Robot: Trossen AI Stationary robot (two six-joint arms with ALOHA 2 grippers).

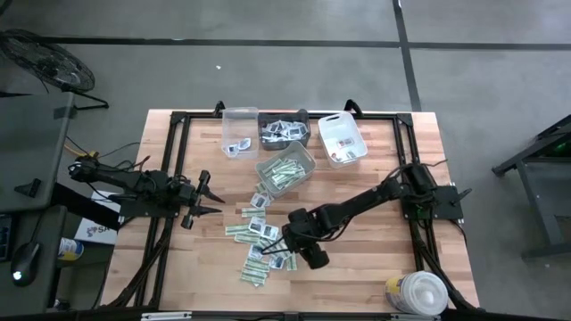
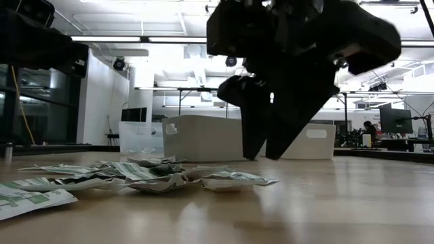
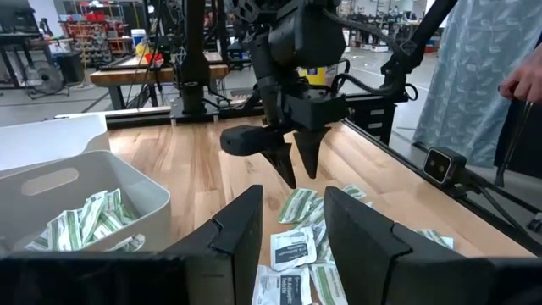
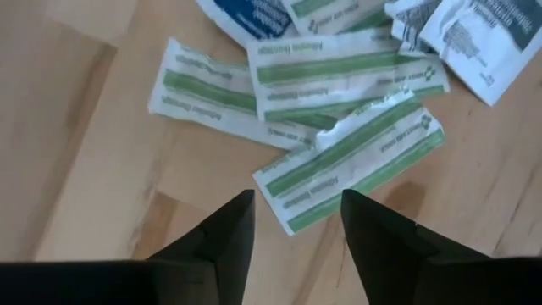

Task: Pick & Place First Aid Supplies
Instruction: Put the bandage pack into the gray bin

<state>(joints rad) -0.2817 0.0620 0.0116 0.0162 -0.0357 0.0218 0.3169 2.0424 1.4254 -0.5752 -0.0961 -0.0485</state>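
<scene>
The first aid packets lie scattered flat on the wooden table, narrow green-and-white strips mixed with squarish white ones. My right gripper is open and points down just above the near end of one green-and-white strip. It touches nothing, and in the low view its fingers hang clear of the table beside the pile. My left gripper is open and waits level at the table's left, pointing toward the packets.
At the far side stand a clear bin, a dark bin and a white bin. A light bin holding green strips sits nearer the middle. A round white tub stands at the near right corner. A person's sleeve shows beyond the table.
</scene>
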